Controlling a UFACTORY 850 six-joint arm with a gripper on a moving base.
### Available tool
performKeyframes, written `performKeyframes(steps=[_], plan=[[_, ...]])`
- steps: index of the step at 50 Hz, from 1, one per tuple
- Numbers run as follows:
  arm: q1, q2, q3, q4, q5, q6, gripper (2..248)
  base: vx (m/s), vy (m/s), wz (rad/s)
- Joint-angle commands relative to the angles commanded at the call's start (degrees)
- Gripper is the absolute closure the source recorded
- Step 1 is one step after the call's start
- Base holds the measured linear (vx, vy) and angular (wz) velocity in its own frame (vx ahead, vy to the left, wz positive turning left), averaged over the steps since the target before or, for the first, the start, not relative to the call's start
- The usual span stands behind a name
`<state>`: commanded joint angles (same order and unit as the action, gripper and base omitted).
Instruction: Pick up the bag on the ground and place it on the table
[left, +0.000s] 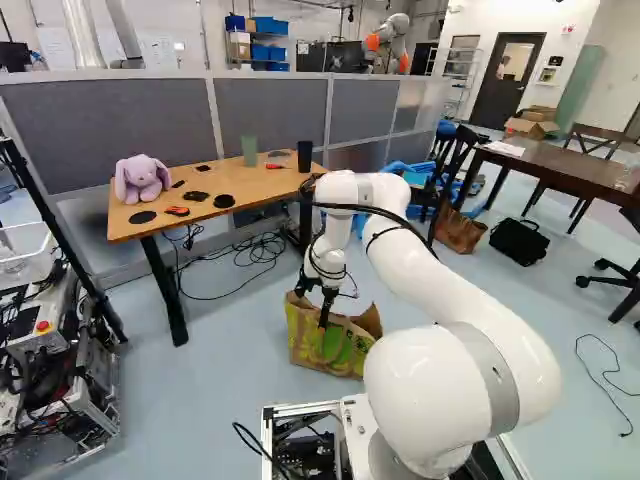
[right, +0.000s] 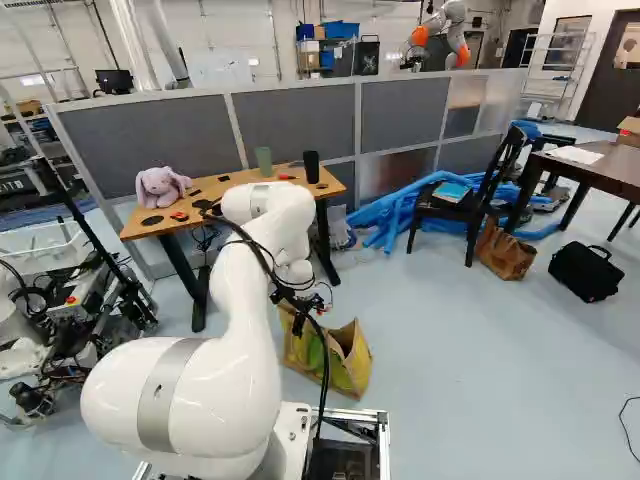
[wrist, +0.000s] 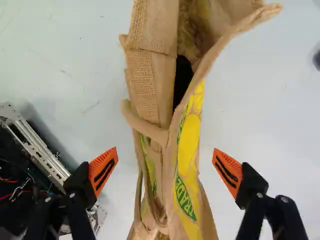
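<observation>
1. Our gripper stands wide open, holding nothing.
2. The jute grocery bag sits on the floor beneath it.
3. The bag's long axis crosses our opening, roughly square to the closing line.

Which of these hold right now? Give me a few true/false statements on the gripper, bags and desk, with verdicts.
1. The gripper is shut on the yellow-green bag. False: its fingers stand open, one on each side, with gaps to the bag.
2. The yellow-green bag stands on the floor. True.
3. The purple plush rabbit sits on the light wooden desk. True.
4. The black bag lies on the light wooden desk. False: it is on the floor, near the dark table.
5. The brown bag is on the floor. True.
</observation>
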<state>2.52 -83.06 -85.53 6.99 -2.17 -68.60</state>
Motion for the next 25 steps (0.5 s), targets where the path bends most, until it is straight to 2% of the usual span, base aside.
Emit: performKeyframes(steps=[25], plan=[[0.00,-5.48,-5.19,0.00,0.00,0.00,3,0.000,0.000,0.000]])
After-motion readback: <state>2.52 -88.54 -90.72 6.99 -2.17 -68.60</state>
